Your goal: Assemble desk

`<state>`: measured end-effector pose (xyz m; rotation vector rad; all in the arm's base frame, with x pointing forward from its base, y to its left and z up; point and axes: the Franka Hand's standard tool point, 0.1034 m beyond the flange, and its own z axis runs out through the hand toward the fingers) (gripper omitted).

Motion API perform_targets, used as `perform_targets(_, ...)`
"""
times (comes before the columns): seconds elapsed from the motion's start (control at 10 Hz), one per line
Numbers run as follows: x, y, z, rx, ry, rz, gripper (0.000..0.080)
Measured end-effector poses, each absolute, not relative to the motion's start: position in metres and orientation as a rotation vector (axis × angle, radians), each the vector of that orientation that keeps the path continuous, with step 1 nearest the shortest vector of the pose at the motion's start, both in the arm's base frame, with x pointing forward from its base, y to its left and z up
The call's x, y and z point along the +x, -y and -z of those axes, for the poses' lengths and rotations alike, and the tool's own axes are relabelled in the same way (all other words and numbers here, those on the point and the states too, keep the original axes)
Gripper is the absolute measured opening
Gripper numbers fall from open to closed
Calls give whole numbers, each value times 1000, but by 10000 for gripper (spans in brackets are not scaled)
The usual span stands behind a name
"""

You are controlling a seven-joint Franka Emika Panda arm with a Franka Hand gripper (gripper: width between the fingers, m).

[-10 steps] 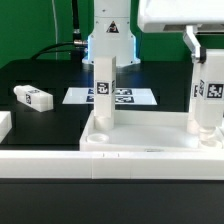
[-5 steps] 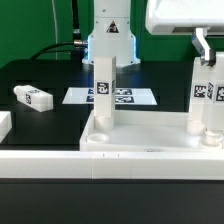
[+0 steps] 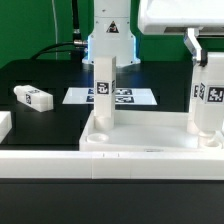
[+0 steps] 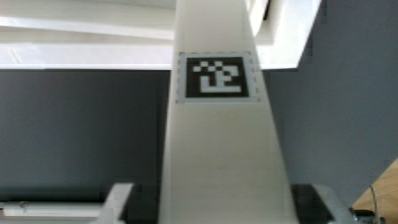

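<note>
The white desk tabletop (image 3: 140,148) lies at the front of the table, rim up. A tagged square leg (image 3: 104,95) stands upright in its corner socket on the exterior view's left. A second tagged leg (image 3: 207,100) stands upright in the socket on the exterior view's right. My gripper (image 3: 205,52) comes down from above and is shut on the top of another leg, in front of that one. In the wrist view this leg (image 4: 222,150) fills the middle, and the dark pads (image 4: 146,205) press on both its sides. My gripper (image 4: 217,205) holds it squarely.
A fourth tagged leg (image 3: 33,97) lies loose on the black table at the exterior view's left. The marker board (image 3: 125,97) lies flat behind the tabletop, before the robot base (image 3: 108,40). A long white rail (image 3: 40,162) runs along the front edge.
Half a second ago the hand and the held leg stood turned a little about the upright axis. Now they are back as they were one second ago. Nothing else has moved.
</note>
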<state>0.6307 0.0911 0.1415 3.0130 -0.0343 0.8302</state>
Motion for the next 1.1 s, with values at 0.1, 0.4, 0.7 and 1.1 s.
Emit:
perform_targets(0.1,631,-91,-142,3013,34,-830,290)
perform_targets(0.4,631,-94,-141,3014,31,-834,290)
perform_targets(0.7,628,-102,-135,3012,4,-830,290)
perform_targets(1.1,628,-101,-130,3002,-1,-840,290)
